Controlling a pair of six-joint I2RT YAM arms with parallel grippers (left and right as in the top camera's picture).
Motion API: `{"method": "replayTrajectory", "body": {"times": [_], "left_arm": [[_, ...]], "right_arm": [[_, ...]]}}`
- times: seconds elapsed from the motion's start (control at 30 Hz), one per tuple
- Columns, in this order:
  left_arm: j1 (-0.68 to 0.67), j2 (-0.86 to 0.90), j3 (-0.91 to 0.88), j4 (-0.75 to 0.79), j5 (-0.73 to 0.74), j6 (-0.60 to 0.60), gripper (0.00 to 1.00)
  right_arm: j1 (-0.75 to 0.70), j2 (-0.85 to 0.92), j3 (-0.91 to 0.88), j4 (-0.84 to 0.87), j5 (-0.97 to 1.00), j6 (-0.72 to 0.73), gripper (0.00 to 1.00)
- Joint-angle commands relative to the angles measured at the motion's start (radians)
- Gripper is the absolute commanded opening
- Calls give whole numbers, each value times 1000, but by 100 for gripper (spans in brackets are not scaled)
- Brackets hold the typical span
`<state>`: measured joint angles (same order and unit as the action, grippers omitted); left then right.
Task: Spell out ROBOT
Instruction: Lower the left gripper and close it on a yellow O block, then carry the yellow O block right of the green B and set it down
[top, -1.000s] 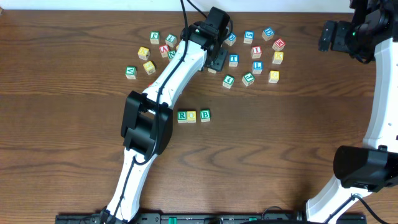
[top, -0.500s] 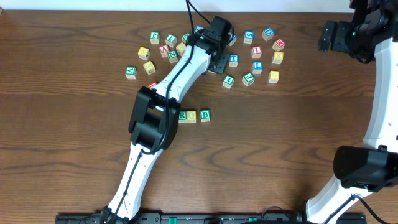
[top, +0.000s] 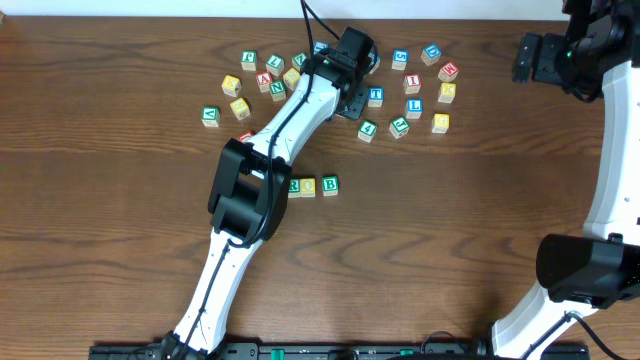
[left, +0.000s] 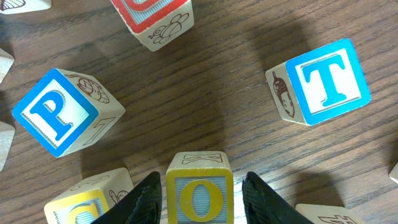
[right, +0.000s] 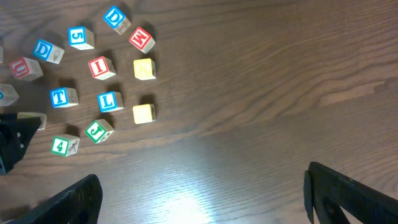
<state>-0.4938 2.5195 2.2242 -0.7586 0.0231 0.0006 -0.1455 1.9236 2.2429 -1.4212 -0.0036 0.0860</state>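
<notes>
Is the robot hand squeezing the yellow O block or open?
Cannot tell. The left gripper has its black fingers close on both sides of the yellow-framed wooden O cube, but whether they touch it isn't clear.

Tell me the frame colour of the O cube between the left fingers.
The O cube has a yellow frame; the left wrist view shows it best.

Three cubes (top: 329, 185) stand in one row, well behind the left jaws. One O cube (left: 199, 193) sits between those jaws. Ahead of it lie two blue ones, P (left: 59, 112) and T (left: 323, 81), and one red cube (left: 152, 15). Ahead of the right jaws, leftward, lie five whole blues (right: 110, 101), three reds (right: 101, 66), two yellows (right: 144, 68) and two greens (right: 98, 130).
</notes>
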Motion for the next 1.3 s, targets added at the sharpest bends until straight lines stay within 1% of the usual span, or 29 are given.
{"method": "replayTrajectory", "body": {"times": [0.0,0.43,0.83,0.87,0.9,0.93,1.0,1.1,1.2,1.27], "left_arm": [[-3,23,12,7,-9,3,42],[-3,26,4,10,-9,3,42],[-2,27,-57,51,-9,2,41],[-2,26,-57,54,-9,2,40],[-2,26,-56,58,-9,2,35],[-2,26,-56,58,-9,2,33],[-2,26,-55,57,-9,-26,30],[-3,13,-55,47,-9,-79,29],[-2,-26,-53,15,-9,-124,27],[-2,-70,-53,-19,-9,-177,25]], "right_arm": [[-3,-1,-1,-2,0,-13,99],[-3,-1,-1,-2,0,-13,99],[-3,-1,-1,-2,0,-13,99],[-3,-1,-1,-2,1,-13,99],[-3,-1,-1,-1,1,-13,99],[-3,-1,-1,-1,1,-13,99],[-3,-1,-1,-2,0,-13,99],[-3,-1,-1,-1,0,-13,99],[-3,-1,-1,-1,1,-13,99],[-3,-1,-1,-2,0,-13,99]]}}
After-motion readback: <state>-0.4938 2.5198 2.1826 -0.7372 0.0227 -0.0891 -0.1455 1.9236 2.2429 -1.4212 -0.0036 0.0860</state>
